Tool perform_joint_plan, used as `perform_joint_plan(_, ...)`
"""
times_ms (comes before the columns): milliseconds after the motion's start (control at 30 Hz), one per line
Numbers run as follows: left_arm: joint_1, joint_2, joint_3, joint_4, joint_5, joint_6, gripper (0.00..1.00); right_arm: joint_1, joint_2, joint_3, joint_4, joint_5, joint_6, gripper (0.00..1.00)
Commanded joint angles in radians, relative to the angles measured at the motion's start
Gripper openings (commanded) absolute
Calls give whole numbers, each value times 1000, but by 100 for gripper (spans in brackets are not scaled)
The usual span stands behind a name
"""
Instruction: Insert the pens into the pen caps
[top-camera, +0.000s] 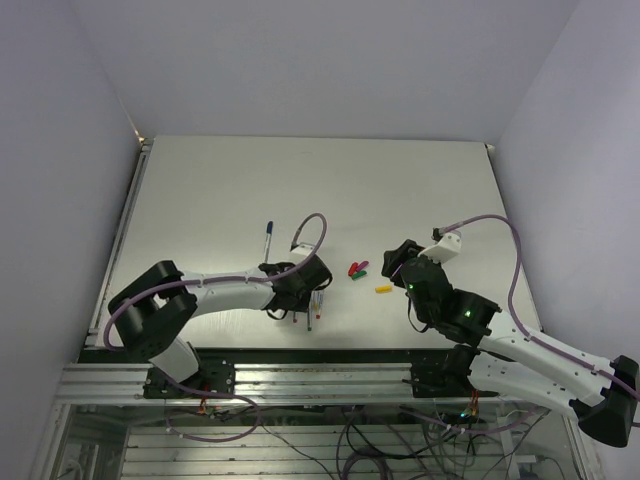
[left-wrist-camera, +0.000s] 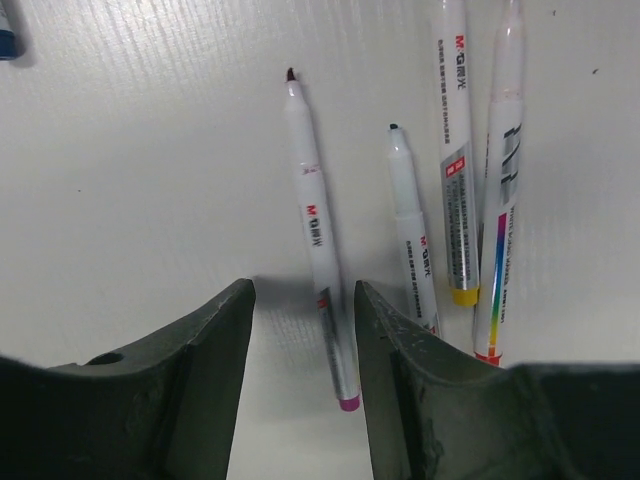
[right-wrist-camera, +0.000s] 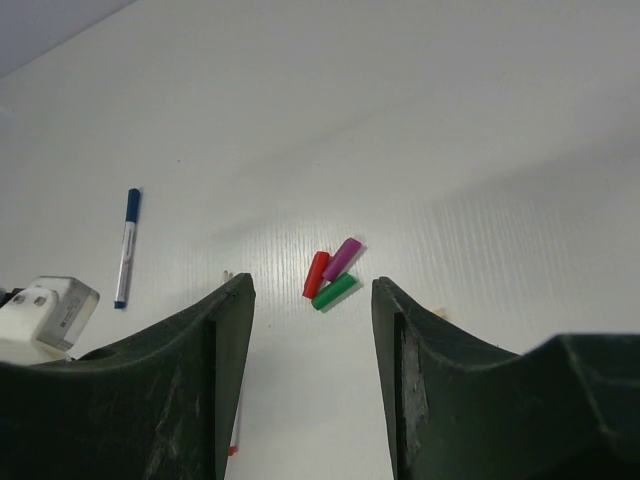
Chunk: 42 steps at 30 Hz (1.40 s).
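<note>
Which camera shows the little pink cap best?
The right wrist view: the pink cap is clearest there, bunched with the red cap and green cap. The top view shows it only as a tiny speck. The left wrist view misses it.

Left gripper (left-wrist-camera: 302, 300) spread open on either side of the magenta-ended pen (left-wrist-camera: 318, 220), tip pointing away. Just right of that pen, three more side by side: dark-tipped pen (left-wrist-camera: 412, 230), yellow-ended pen (left-wrist-camera: 455, 150), striped pen (left-wrist-camera: 497, 210) farthest right. Far up-left of it, a blue pen end (left-wrist-camera: 6, 35) at the corner.
</note>
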Motion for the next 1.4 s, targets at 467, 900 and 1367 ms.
perform_joint_plan(467,-67,66,-49,-58,-7,-111,7,-4,-1,43,-3,-6,19,46)
perform_joint_plan(900,-70,-244,-72,-29,-98,-75,7,-88,336,197,-174,-94,99,35)
perform_joint_plan(1367,-71,-393,-59,-81,-146,-22,7,-247,571,204,6,-325,7,35)
